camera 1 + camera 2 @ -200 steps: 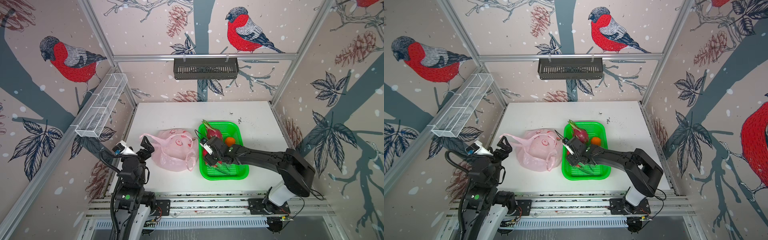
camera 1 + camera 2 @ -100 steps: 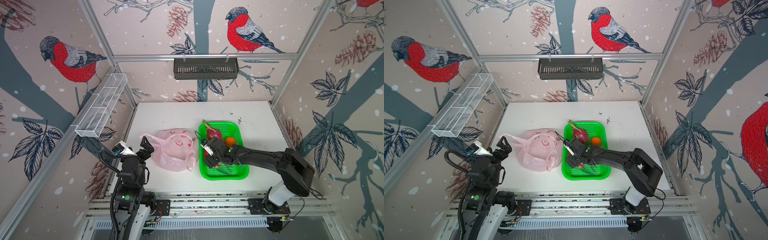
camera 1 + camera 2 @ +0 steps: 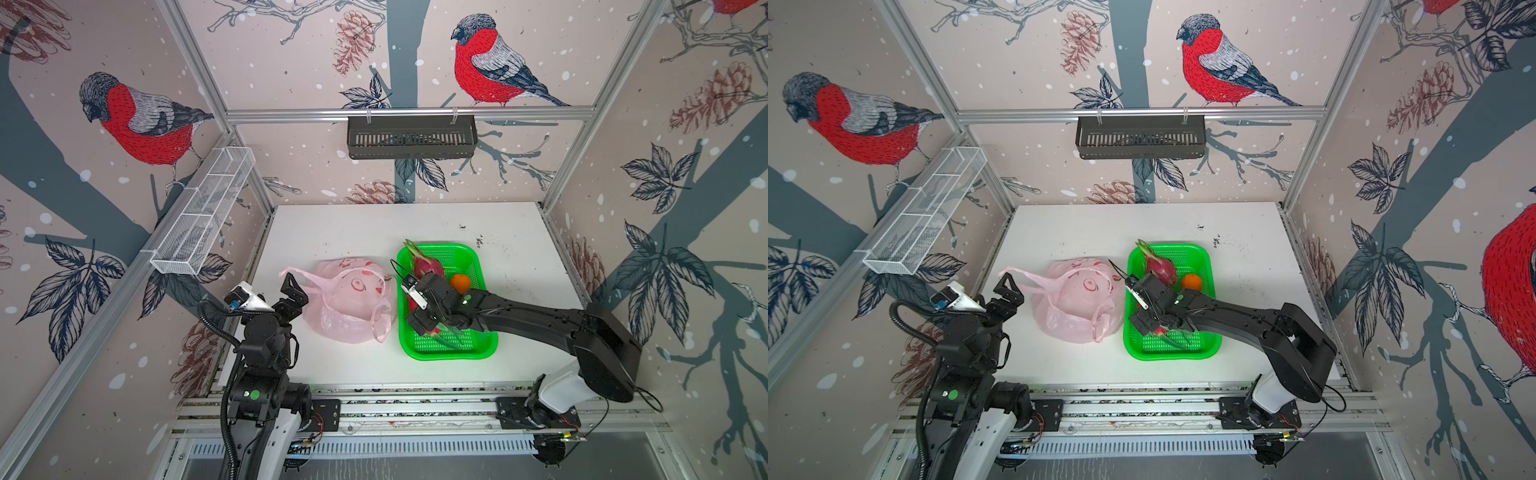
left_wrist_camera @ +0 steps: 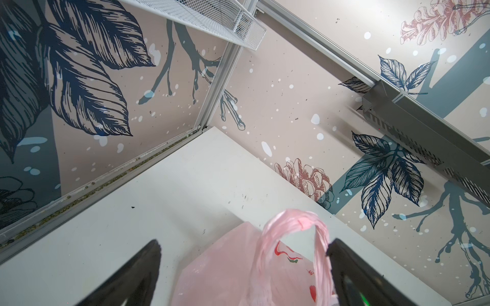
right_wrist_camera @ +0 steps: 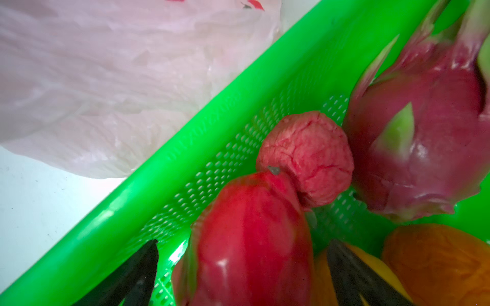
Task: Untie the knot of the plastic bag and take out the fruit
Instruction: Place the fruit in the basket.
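Two tools sit low in both top views. The left tool (image 3: pixel 295 296), lower left of centre, has its jaws spread wide and grips nothing. In the left wrist view one loop handle (image 4: pixel 294 222) of the plastic bag (image 4: pixel 225 273) rises between its fingers (image 4: pixel 138 275), right beside the finger at the lower right of that frame; whether it touches is unclear.

The right tool (image 3: pixel 434 327) stretches in from the lower right over the near half of the green tray (image 3: pixel 449 354). Its jaws are released as well. In the right wrist view a dragon fruit (image 5: pixel 246 238) lies on the tray floor between them, with a strip of green showing beside the finger at lower left. Against its far end rests the small bumpy red fruit (image 5: pixel 305 159), and next to that, at upper right, the second dragon fruit (image 5: pixel 416 127). An orange citrus (image 5: pixel 437 265) fills the lower right corner; a yellower citrus (image 5: pixel 376 267) is half hidden behind a finger.

The plastic bag lies crumpled at the centre of the bench (image 3: pixel 353 224), against the tray's left wall, its second handle (image 3: pixel 388 318) curling at its lower right edge.

Farther back, a white wire rack (image 3: pixel 203 216) runs along the left wall and a black basket (image 3: pixel 411 137) hangs at top centre.
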